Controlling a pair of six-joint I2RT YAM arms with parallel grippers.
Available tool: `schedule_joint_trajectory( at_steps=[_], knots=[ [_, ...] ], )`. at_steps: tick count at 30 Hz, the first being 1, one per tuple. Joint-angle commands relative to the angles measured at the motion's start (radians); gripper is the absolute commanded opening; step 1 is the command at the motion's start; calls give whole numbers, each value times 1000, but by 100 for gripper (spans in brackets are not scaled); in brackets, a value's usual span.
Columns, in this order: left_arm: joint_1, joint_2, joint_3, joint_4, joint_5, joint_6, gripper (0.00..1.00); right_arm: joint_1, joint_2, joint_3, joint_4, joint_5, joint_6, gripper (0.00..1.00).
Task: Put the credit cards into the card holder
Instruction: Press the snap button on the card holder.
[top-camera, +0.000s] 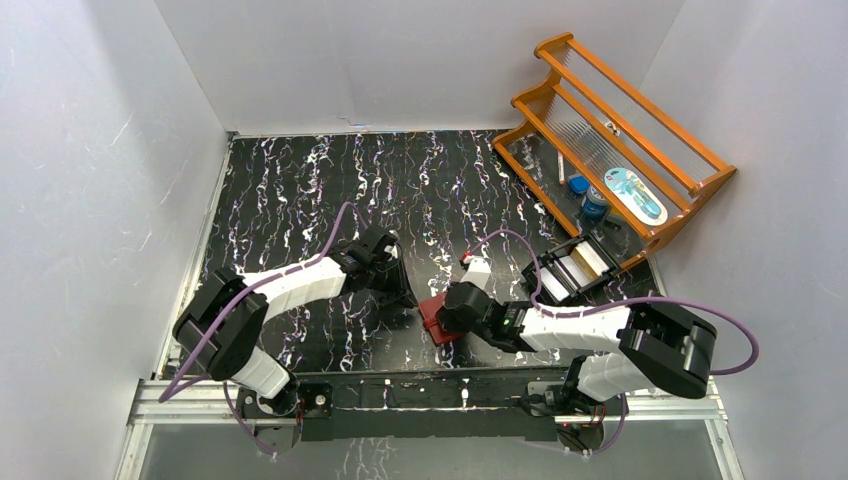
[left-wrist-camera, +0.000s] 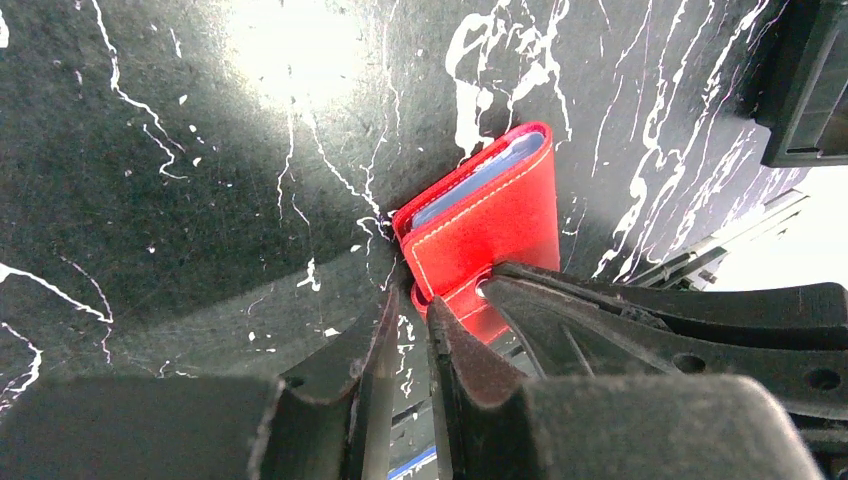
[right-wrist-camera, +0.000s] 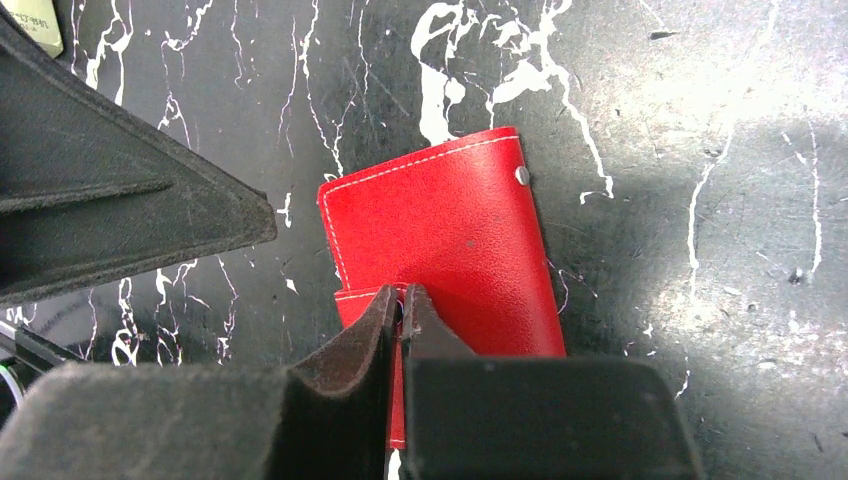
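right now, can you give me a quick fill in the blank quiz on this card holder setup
1. The stitched leather folding card holder is coloured ____.
2. The ____ arm's hand is shut on that holder.
3. The orange wooden rack stands at the black white-veined table's far ____ corner.
Missing words: red; right; right.
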Motion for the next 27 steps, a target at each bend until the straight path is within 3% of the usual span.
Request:
schedule_joint_trajectory(
  at_steps=[1, 17, 22, 27],
  knots=[
    [3, -59, 31, -51, 15, 28, 16, 29, 109, -53, -368, -112, 10, 10],
    [2, -190, 37, -156, -3, 6, 18, 52, 192, -127, -74, -182, 189, 8],
    [1, -229, 0, -151, -35, -49, 18, 108, 141, -200, -127, -156, 289, 8],
    [-9, -269, -40, -130, -97, -44, 19, 115, 5, -246, -200, -58, 274, 7]
  ],
)
